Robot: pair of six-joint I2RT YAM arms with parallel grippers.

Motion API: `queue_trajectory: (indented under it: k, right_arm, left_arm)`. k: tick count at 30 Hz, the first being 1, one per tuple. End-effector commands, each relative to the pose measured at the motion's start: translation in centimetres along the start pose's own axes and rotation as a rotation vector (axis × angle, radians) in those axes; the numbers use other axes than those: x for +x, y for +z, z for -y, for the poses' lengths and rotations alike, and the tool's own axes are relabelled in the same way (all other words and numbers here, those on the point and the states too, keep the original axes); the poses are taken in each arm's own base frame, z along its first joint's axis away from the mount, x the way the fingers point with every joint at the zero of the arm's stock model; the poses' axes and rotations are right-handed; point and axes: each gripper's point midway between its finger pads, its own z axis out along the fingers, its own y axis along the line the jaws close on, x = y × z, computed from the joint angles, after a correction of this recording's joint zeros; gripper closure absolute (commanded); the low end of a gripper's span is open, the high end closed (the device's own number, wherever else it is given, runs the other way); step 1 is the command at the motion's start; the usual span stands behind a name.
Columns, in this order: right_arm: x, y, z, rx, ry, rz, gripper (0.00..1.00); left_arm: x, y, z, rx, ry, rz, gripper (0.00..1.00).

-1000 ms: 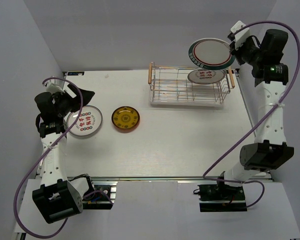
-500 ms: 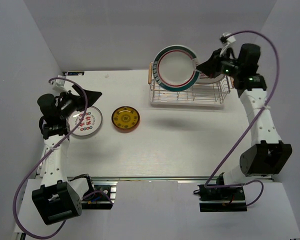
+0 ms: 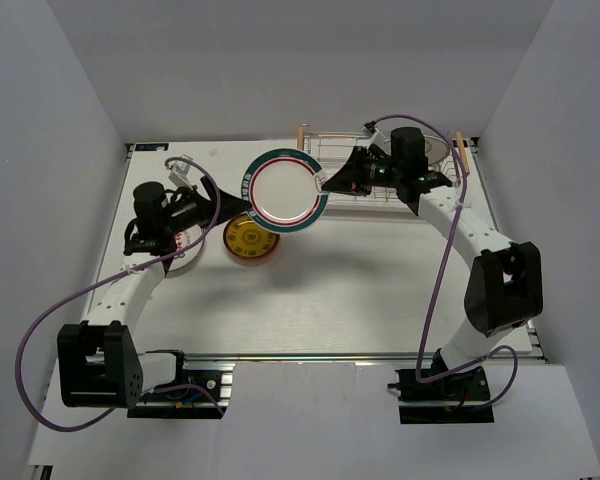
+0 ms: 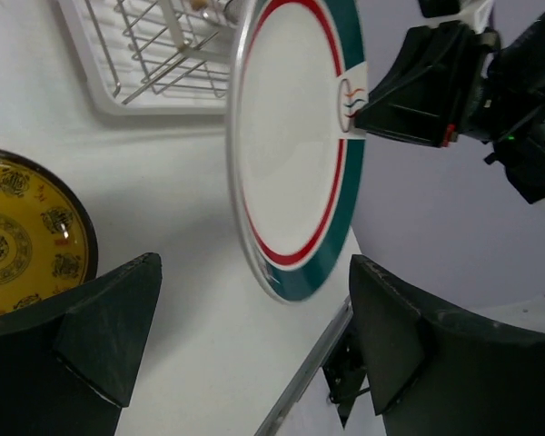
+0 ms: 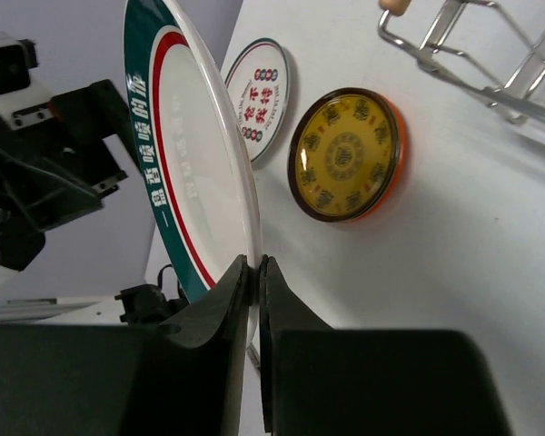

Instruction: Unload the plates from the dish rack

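Observation:
My right gripper (image 3: pixel 330 180) is shut on the rim of a large white plate with a green rim and red ring (image 3: pixel 285 190), and holds it face up in the air left of the dish rack (image 3: pixel 380 185). The pinch on the green-rimmed plate (image 5: pixel 191 163) shows in the right wrist view, with the right gripper (image 5: pixel 254 272) closed on its edge. My left gripper (image 4: pixel 254 345) is open and faces the green-rimmed plate (image 4: pixel 291 145) without touching it. One plate (image 3: pixel 437 150) still stands in the rack. A yellow patterned plate (image 3: pixel 250 240) and a white plate with red markings (image 5: pixel 259 95) lie on the table.
The rack's wire corner (image 4: pixel 154 45) sits behind the held plate in the left wrist view. The yellow plate (image 5: pixel 345 154) lies directly below the held plate. The left arm (image 3: pixel 155 215) hangs over the white plate at the table's left side.
The right arm has swung the green-rimmed plate from above the rack leftward and lower, over the yellow plate. The left arm has turned right towards it, jaws still wide.

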Motion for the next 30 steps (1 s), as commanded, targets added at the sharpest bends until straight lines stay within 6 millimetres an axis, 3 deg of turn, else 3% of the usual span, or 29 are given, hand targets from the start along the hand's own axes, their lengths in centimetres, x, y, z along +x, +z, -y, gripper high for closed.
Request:
queue_trajectory:
  k: [1,2,10,11,12,13,14,15,17,18,26,30]
  right_arm:
    - [-0.7,0.5,-3.1,-0.118,0.002,0.020,1.00]
    - [-0.4,0.7,-3.2,-0.120,0.006,0.014,1.00]
    - [1.3,1.9,-2.0,-0.076,0.011,-0.046,1.00]
    - [1.6,2.0,-1.8,-0.071,0.014,-0.058,1.00]
    - [1.4,2.0,-1.5,-0.058,0.015,-0.054,1.00]
    - [1.3,2.1,-1.5,-0.047,0.004,-0.050,1.00]
    - [1.5,2.1,-1.2,-0.028,0.016,-0.060,0.92]
    - [1.2,1.9,-0.8,-0.011,0.012,-0.051,0.69]
    - [1.1,1.6,-0.9,0.001,-0.004,-0.050,0.42]
    - [0.7,1.4,-0.4,0.029,-0.019,-0.032,0.11]
    - [-1.6,-2.1,3.9,0.393,-0.072,0.089,0.11]
    - [-2.1,-4.4,4.6,0.488,-0.088,0.162,0.11]
  left_arm:
    - [0.1,0.8,-0.5,-0.034,0.036,0.010,0.08]
    - [0.5,1.0,-0.6,-0.046,0.027,-0.003,0.19]
    - [0.6,2.4,-0.3,-0.052,0.032,0.008,0.72]
    - [0.4,2.5,-0.5,-0.062,0.026,0.015,0.81]
    - [0.7,2.7,-0.3,-0.061,0.021,0.008,0.96]
    - [0.6,2.7,-0.5,-0.074,0.012,0.009,1.00]
    - [0.5,2.7,-0.9,-0.097,0.008,0.020,1.00]
    - [0.2,2.6,-1.1,-0.114,0.008,0.032,1.00]
    - [-0.4,2.1,-1.4,-0.171,-0.006,0.062,1.00]
    - [-1.1,1.7,-1.8,-0.226,-0.019,0.102,1.00]
    - [-4.8,-3.9,-6.3,-0.631,-0.119,0.358,1.00]
    - [-4.7,-8.5,-10.7,-0.933,-0.202,0.449,1.00]
